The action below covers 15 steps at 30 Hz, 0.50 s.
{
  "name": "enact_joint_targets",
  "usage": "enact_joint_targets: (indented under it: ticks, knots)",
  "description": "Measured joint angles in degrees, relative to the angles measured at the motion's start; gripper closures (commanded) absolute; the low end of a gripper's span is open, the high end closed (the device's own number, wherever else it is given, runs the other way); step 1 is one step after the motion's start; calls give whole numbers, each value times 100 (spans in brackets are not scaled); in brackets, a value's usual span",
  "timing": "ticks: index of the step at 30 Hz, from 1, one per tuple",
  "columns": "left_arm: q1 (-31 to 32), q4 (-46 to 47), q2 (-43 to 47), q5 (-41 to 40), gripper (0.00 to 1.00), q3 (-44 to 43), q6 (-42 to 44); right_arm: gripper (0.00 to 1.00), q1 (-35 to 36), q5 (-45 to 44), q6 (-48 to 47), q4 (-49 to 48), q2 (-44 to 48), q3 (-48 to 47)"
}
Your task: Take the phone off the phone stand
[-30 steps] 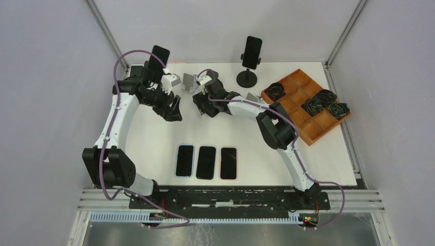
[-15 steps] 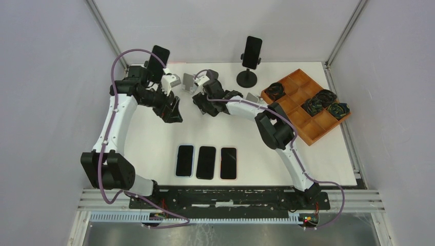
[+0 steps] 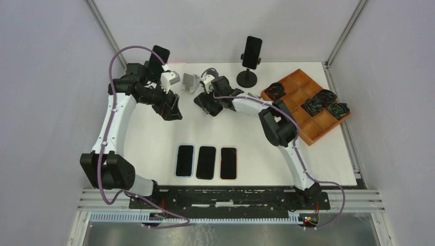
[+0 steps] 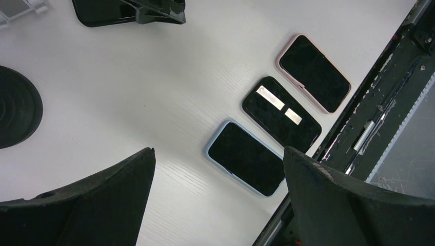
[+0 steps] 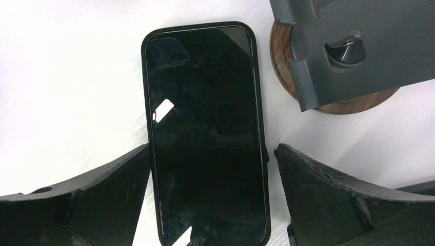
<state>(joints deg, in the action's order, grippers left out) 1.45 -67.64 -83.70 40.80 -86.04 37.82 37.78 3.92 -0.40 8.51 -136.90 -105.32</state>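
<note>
Right hand (image 5: 211,154) spread apart, phone (image 5: 202,92) flat on worktop (image 5: 61,77) between its tips, stand (image 5: 359,46) just beyond; left hand (image 4: 218,154) apart too.

Nearest you, three phones (image 3: 206,162) in a row; far behind them, phone (image 3: 252,51) on stand (image 3: 247,78), tray (image 3: 309,131) to its right.

The left gripper (image 4: 218,154) is wide open above the white worktop (image 4: 128,77). Three dark phones (image 4: 281,114) lie side by side there.
</note>
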Motion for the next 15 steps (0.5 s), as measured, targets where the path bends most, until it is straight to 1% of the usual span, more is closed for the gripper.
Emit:
enact_joint_targets:
  ticks: [3,6,10,12,14,15]
  knots:
    - [0,0,0,2,0,-81,0,2,-83,308,72,-212,33,133]
    - [0,0,-2,2,0,-122,0,2,-98,535,103,-575,188,511]
    - [0,0,-2,2,0,-133,0,3,-68,634,111,-789,433,953]
    - [0,0,-2,2,0,-133,0,10,-20,542,83,-776,468,999]
    - [0,0,-2,2,0,-133,0,20,50,345,39,-743,470,997]
    - [0,0,-2,4,0,-133,0,27,92,214,2,-706,470,986]
